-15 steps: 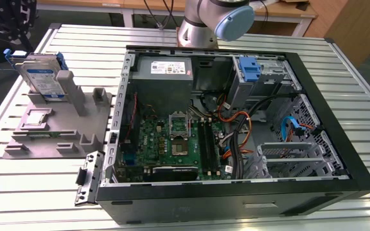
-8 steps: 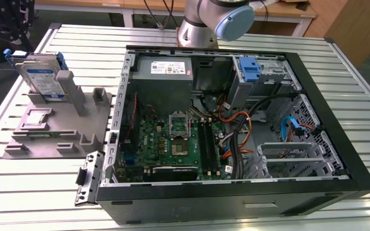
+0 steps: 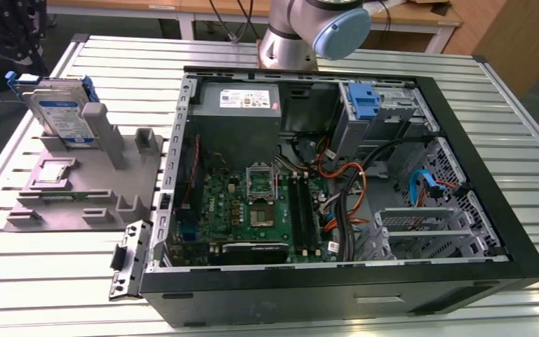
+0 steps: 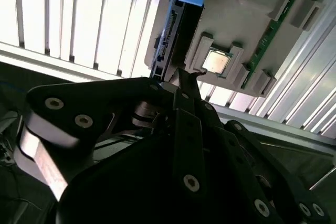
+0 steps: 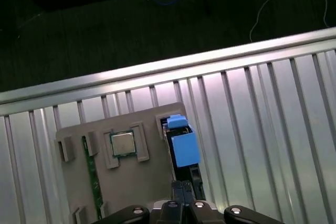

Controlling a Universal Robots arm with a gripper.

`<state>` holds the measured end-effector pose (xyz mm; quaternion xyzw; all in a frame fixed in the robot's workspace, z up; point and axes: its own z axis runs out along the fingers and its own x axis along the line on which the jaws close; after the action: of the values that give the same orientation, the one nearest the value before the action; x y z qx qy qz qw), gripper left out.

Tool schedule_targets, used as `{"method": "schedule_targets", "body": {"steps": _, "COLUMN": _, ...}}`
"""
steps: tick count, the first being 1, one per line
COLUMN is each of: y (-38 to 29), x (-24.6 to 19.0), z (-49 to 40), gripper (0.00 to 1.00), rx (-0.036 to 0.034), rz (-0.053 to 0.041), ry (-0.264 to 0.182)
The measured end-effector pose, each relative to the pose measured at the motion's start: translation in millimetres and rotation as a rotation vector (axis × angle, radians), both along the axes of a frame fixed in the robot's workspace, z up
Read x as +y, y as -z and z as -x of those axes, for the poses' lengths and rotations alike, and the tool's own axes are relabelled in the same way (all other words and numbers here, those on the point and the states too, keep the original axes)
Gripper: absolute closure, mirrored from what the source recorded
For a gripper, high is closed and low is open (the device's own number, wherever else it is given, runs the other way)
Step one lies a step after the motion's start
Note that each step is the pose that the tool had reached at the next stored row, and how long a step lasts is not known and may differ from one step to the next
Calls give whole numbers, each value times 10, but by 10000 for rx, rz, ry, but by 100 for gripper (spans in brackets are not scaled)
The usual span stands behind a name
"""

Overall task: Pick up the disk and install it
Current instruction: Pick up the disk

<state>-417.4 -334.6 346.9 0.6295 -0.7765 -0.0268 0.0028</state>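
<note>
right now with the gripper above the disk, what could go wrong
1. The gripper hangs above the disk, which stands upright in the grey holder, with jaws that look closed: lowering like this could strike its top edge.
2. A processor chip lies in the same holder beside the disk; a skewed approach might knock it.
3. Loose cables near the blue-handled bay could snag the disk.
</note>
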Motion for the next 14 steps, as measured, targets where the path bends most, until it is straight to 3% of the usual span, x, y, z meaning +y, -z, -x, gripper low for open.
{"method": "schedule_targets", "body": {"steps": 14, "y": 17, "x": 0, "z": 0, "gripper": 90, "rx": -6, "rz": -79, "ry": -1819}}
